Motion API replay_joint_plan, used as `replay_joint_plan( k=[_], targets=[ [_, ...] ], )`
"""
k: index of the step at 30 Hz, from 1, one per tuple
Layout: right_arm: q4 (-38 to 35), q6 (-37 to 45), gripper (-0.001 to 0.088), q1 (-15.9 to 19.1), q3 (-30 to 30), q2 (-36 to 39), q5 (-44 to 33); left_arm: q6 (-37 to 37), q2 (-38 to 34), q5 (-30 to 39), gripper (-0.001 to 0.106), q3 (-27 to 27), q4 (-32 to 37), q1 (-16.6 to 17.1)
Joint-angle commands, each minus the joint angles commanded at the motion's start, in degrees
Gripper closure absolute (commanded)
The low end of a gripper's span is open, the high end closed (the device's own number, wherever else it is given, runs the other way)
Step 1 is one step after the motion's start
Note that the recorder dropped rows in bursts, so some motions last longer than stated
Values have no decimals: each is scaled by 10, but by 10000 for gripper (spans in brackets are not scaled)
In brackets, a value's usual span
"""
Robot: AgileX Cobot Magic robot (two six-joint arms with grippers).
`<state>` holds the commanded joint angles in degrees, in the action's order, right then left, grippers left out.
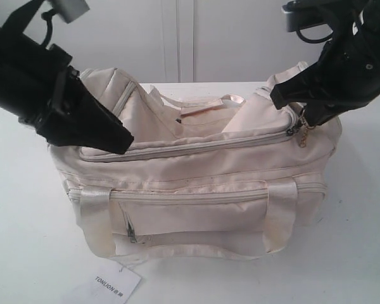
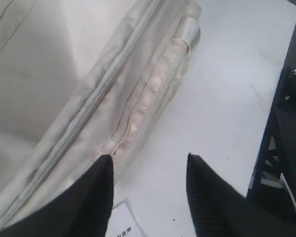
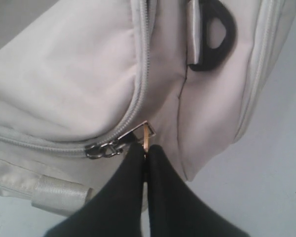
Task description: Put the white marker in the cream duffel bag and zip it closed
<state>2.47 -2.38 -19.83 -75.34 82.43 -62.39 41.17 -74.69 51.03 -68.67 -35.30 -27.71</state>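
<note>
The plain white surface (image 1: 25, 240) carried the large, soft cream fabric duffel bag (image 1: 196, 171) at its middle, with its long side toward the exterior camera. The black left arm (image 1: 50, 88) slanted in from 10 o'clock, its tip at the bag's top edge at that end. The black right arm (image 1: 342, 69) slanted in from 2 o'clock to the bag's 3 o'clock end.

The left jaws stood apart with nothing between them, one over the bag's front seam and the other over bare surface. I judged they were set there to steady the slack fabric against a pull along the zip. The right jaws were closed on the small gold ring zipper pull (image 3: 148, 132), which read as the start of the zipping step. The metal slider (image 3: 103, 148) sat at the bend of the track.

A flat white paper tag printed TONLION (image 1: 117, 285) lay at 7 o'clock of the bag, and a black end ring (image 3: 212, 34) sat near the pull. The slim white marker appeared in no view; it was probably inside the bag already, though nothing confirmed it.

Only the right wrist view showed the pinch on the ring, where the exterior view gave just a glint of gold under the arm. Only the left wrist view showed the gap between the left jaws, and only the exterior view showed both arms and the whole rumpled bag
</note>
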Motion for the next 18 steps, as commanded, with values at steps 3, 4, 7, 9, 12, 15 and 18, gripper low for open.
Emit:
replay_joint_plan(
  k=[3, 4, 7, 9, 12, 15, 18],
  targets=[
    [0, 0, 868, 0, 0, 0, 1, -5, 0, -18, 547, 0, 38, -30],
    [0, 0, 868, 0, 0, 0, 1, -5, 0, -21, 547, 0, 45, -40],
    [0, 0, 868, 0, 0, 0, 1, -16, 0, -34, 547, 0, 72, -68],
    [0, 0, 868, 0, 0, 0, 1, -33, 0, -44, 547, 0, 97, -89],
    [0, -3, 868, 0, 0, 0, 1, -62, 0, -60, 547, 0, 145, -118],
    [0, -5, 868, 0, 0, 0, 1, -97, 0, -69, 547, 0, 189, -150],
    [0, -5, 868, 0, 0, 0, 1, -129, 0, -76, 547, 0, 227, -180]
  ],
)
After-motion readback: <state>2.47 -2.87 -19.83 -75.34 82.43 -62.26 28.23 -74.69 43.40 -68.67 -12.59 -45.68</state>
